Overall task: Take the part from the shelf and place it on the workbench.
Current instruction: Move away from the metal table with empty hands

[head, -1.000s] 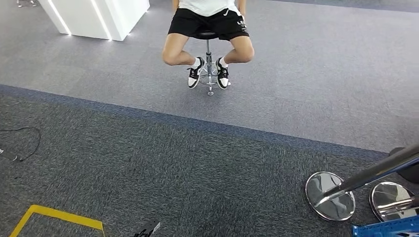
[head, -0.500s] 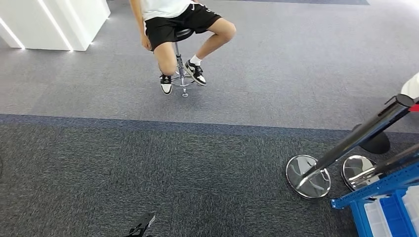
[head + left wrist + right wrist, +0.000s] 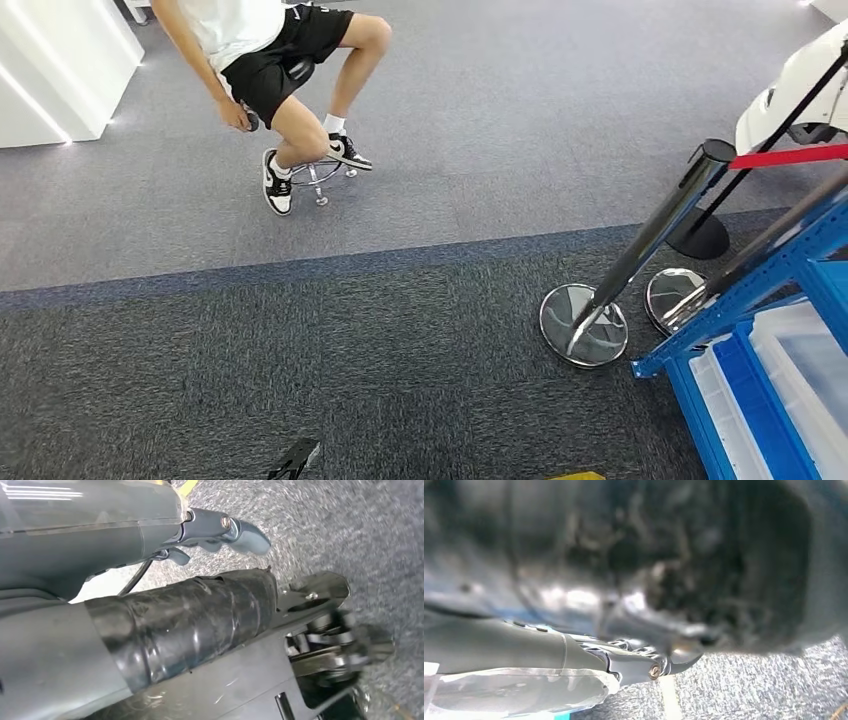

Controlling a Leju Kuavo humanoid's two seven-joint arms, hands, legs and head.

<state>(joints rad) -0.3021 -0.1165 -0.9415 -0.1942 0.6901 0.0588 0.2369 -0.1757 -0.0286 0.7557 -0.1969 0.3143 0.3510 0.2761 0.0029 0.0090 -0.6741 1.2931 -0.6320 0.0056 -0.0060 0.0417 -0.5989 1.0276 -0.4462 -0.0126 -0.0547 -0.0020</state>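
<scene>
The blue metal shelf [image 3: 765,285] comes in at the right edge of the head view, with pale translucent bins [image 3: 800,365] on its blue trays. I cannot make out what lies in the bins. In the left wrist view my left hand [image 3: 220,532] hangs over dark carpet, its fingers loosely apart and nothing in them. In the blurred right wrist view my right hand [image 3: 649,665] also hangs low, fingers stretched out and holding nothing.
Two chrome stanchions [image 3: 640,250] with round bases [image 3: 583,325] and a red belt [image 3: 790,157] stand just left of the shelf. A person on a stool [image 3: 270,60] sits at the back left beside a white counter [image 3: 50,70]. Grey carpet lies between.
The camera has swung to the right: the person and white counter slid left, and the stanchions and the blue shelf with its bins have come further into the picture.
</scene>
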